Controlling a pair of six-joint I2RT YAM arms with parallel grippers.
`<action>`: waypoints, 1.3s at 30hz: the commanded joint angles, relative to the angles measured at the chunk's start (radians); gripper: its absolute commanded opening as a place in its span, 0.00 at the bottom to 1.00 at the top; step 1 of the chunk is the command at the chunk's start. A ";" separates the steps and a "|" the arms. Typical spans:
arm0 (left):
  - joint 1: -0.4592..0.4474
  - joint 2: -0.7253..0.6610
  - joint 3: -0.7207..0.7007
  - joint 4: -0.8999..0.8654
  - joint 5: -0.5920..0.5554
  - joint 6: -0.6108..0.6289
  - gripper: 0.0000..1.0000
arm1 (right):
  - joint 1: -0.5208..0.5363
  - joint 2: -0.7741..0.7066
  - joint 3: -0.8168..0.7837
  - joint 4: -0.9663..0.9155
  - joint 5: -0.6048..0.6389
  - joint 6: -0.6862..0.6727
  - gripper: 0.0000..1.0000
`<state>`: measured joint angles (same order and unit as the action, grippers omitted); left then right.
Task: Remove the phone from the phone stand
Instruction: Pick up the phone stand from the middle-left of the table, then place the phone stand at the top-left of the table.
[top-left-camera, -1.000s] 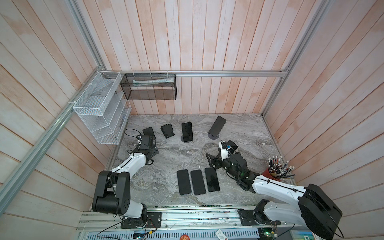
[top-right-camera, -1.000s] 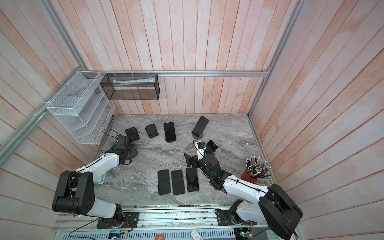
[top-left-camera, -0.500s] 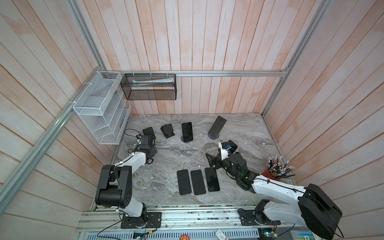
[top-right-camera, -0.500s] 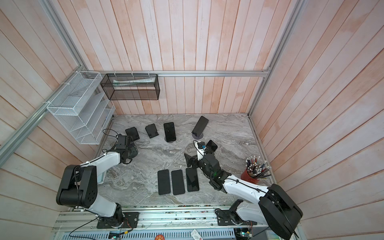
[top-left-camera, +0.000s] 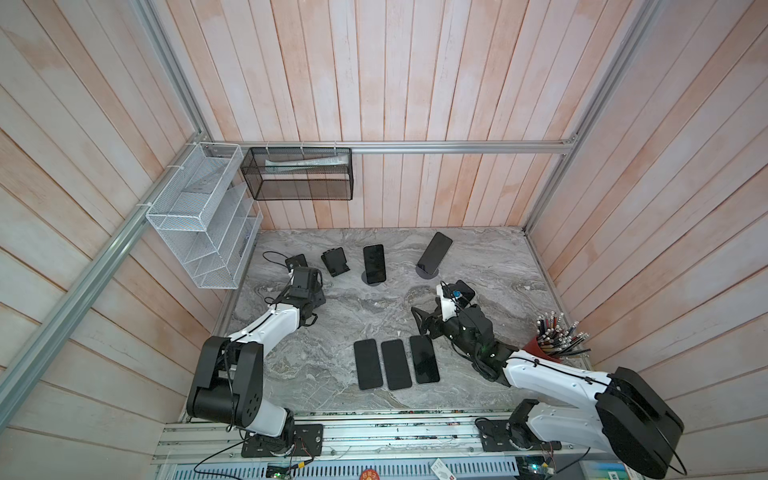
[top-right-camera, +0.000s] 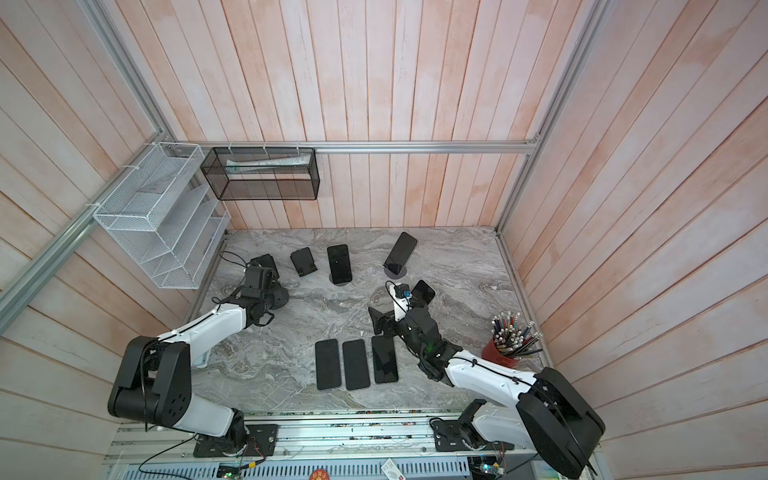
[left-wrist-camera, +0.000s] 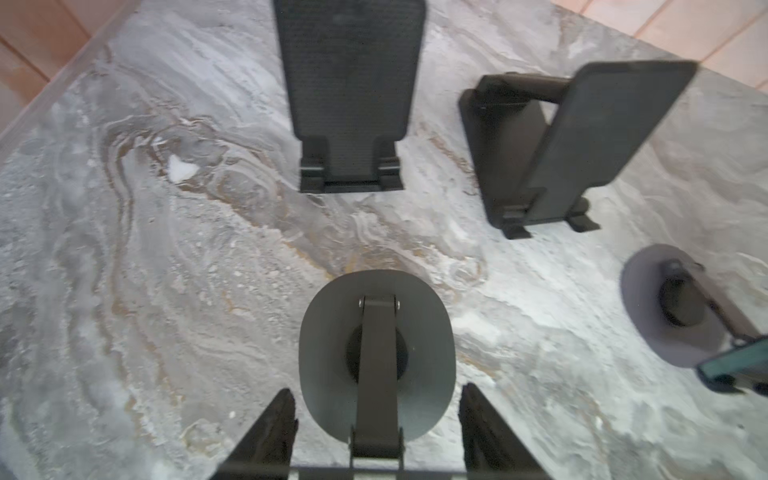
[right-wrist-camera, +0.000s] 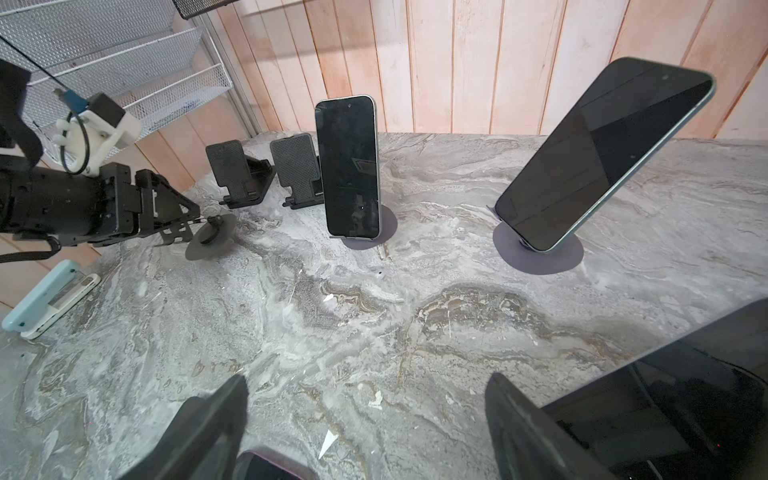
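Two phones stand on round-based stands at the back: one upright (top-left-camera: 374, 264) (right-wrist-camera: 349, 166), one tilted (top-left-camera: 434, 253) (right-wrist-camera: 602, 153). A third phone (top-left-camera: 463, 291) (right-wrist-camera: 665, 395) leans right beside my right wrist. My left gripper (left-wrist-camera: 377, 390) (top-left-camera: 311, 293) (right-wrist-camera: 187, 226) is shut on the head of an empty round-based phone stand (left-wrist-camera: 376, 353) (right-wrist-camera: 210, 241) at the left. My right gripper (right-wrist-camera: 366, 379) (top-left-camera: 428, 326) hangs open over bare table, nothing between its fingers.
Three phones (top-left-camera: 395, 363) lie flat side by side near the front. Two empty folding stands (top-left-camera: 334, 262) (left-wrist-camera: 349, 91) sit at the back left. A red pen cup (top-left-camera: 540, 347) stands at the right. A white wire rack (top-left-camera: 203, 216) and a black mesh basket (top-left-camera: 299, 174) hang on the walls.
My left gripper's jaws have closed in on the empty stand's head. The right arm has stayed where it was.
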<state>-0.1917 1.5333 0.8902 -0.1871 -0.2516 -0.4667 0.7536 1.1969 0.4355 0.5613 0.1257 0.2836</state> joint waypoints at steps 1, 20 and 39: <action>0.003 0.094 0.111 -0.009 0.003 -0.003 0.57 | 0.008 -0.002 -0.002 0.013 0.014 -0.007 0.89; -0.039 0.256 0.324 -0.152 0.003 0.052 1.00 | 0.011 -0.030 -0.008 0.003 0.034 -0.013 0.90; -0.056 -0.368 0.348 -0.078 0.267 0.047 1.00 | 0.130 -0.084 0.295 -0.419 0.232 0.029 0.91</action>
<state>-0.2489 1.1763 1.2407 -0.3607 -0.0486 -0.3897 0.8734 1.0931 0.6678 0.2768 0.2878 0.2855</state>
